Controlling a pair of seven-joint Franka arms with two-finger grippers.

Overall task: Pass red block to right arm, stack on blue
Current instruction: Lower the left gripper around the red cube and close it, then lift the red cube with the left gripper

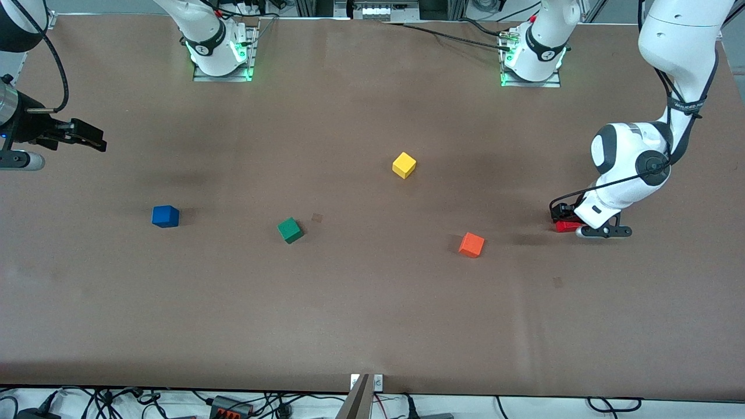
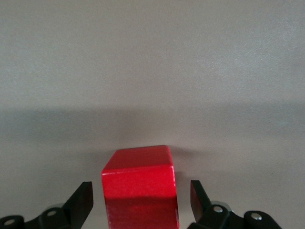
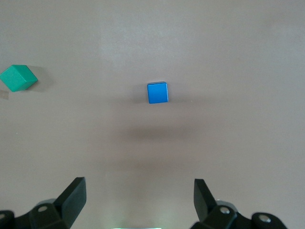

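1. Counting the cubes gives five on the brown tabletop (image 1: 361,302), one of each colour: blue, green, yellow, orange, red.
2. Two arms work here. The right arm (image 1: 11,23) waits at its own end, and the right gripper (image 1: 87,137) hangs in the air above bare tabletop there; in the right wrist view its jaws stand wide apart with nothing between them.
3. The blue cube (image 1: 165,216) sits alone toward the right arm's end, well apart from the red one.
4. The green cube (image 1: 290,230) lies near the middle, slightly nearer the front camera than the blue.
5. The yellow cube (image 1: 404,164) is farther from the camera than every other cube.
6. The orange cube (image 1: 471,244) lies nearest the camera.
7. The red block (image 1: 564,226) rests on the tabletop at the left arm's end.
8. The left gripper (image 1: 573,224) is down at it; in the left wrist view the block stands between the spread jaws, a gap on each side.
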